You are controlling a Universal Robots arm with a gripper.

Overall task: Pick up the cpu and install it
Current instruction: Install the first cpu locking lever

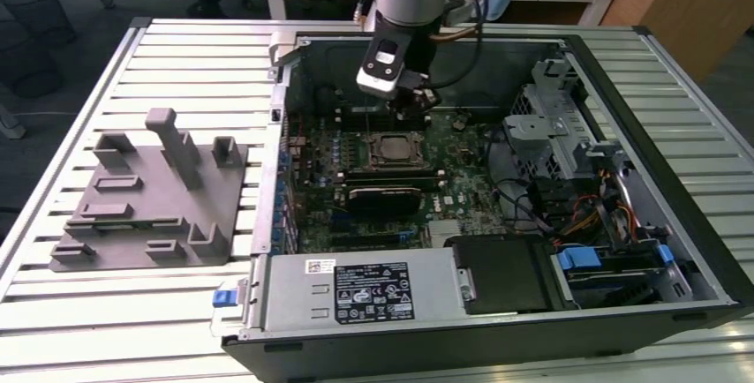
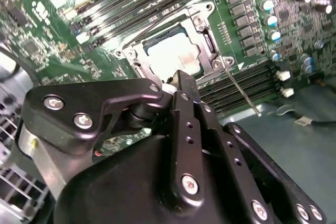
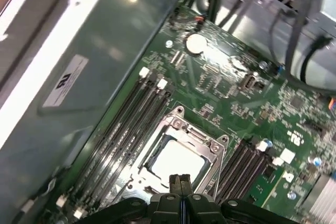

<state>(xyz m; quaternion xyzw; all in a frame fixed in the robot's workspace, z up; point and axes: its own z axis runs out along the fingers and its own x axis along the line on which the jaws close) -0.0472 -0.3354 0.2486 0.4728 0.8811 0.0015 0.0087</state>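
The cpu [image 1: 393,147], a square chip with a silvery-white top, lies flat inside the metal socket frame [image 1: 367,161] on the motherboard of the open computer case. My gripper [image 1: 415,101] hangs just above the board, a little beyond the socket's far edge. In both wrist views the black fingers are pressed together with nothing between them. The cpu [image 3: 178,161] shows bright beyond the gripper [image 3: 181,182] in the first wrist view. In the second wrist view the cpu [image 2: 173,53] lies past the gripper [image 2: 176,80], with the socket's thin metal lever [image 2: 239,85] beside it.
A grey plastic fixture block [image 1: 147,198] stands on the slatted table at the exterior view's left. Inside the case, memory slots [image 3: 126,129] flank the socket, a power supply [image 1: 365,290] fills the near side, and a drive cage with cables [image 1: 554,136] stands at the right.
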